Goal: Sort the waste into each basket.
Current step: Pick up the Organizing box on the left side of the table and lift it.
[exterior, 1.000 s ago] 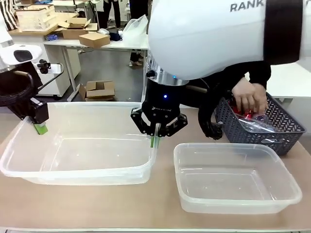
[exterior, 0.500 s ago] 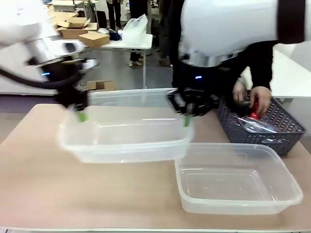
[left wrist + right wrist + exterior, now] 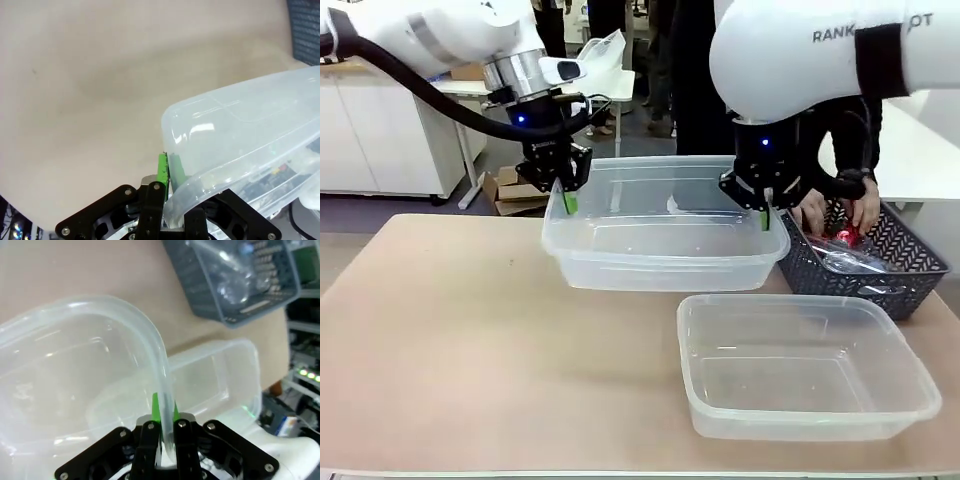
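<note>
Above the bench [image 3: 470, 350], the left claw [image 3: 566, 203] and right claw [image 3: 764, 217] are clamping opposite rims of a clear tub [image 3: 660, 255], holding it aloft, while the waste [image 3: 847, 250] is lying in the grey basket [image 3: 912, 266]. Uneven arm motion could be wrenching the thin rim loose.

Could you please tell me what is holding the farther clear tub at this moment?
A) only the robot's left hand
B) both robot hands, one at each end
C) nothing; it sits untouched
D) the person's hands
B: the left hand and the right hand each pinch the rim at opposite ends of the clear tub.
</note>
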`<state>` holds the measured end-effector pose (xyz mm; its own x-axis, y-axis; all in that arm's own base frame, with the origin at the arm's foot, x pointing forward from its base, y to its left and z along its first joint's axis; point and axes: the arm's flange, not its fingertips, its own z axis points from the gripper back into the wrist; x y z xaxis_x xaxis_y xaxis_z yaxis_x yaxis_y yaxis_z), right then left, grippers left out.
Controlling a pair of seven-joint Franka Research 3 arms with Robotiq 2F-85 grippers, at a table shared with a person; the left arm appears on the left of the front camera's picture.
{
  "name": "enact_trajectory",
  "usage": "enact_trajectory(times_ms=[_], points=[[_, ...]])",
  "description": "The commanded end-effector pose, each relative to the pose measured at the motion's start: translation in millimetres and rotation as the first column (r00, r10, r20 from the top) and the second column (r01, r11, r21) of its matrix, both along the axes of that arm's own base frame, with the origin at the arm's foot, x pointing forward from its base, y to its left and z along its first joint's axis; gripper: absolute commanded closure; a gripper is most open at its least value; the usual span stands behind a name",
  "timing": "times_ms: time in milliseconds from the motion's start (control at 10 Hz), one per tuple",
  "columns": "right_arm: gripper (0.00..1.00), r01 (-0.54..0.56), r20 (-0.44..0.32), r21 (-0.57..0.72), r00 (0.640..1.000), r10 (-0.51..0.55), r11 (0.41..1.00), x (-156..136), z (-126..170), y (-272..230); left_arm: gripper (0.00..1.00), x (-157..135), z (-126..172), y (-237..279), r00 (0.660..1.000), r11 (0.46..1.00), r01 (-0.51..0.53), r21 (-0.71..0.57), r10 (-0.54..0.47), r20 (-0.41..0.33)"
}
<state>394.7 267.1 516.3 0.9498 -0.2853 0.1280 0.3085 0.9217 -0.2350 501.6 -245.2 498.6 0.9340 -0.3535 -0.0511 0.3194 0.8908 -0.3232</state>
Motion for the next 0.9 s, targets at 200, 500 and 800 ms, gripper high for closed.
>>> enact_trajectory(times_ms=[200, 500, 800], points=[[0.96, -0.04, -0.074, 0.206, 0.996, 0.056, 0.978, 10.1, -15.5, -7.9, 0.95, -8.0, -0.3, 51.1, 0.993, 0.988, -0.115, 0.099, 0.11, 0.049], [0.96, -0.13, -0.004, 0.256, 0.991, 0.136, 0.958, 11.5, -21.9, -10.6, 0.95, -8.3, -7.0, 81.0, 0.983, 0.979, -0.185, 0.079, 0.186, 0.0], [0.96, -0.085, -0.046, 0.257, 0.994, 0.1, 0.963, 17.2, -10.6, 16.1, 0.95, 0.2, -8.8, 54.7, 0.993, 0.99, -0.116, 0.078, 0.114, 0.029]])
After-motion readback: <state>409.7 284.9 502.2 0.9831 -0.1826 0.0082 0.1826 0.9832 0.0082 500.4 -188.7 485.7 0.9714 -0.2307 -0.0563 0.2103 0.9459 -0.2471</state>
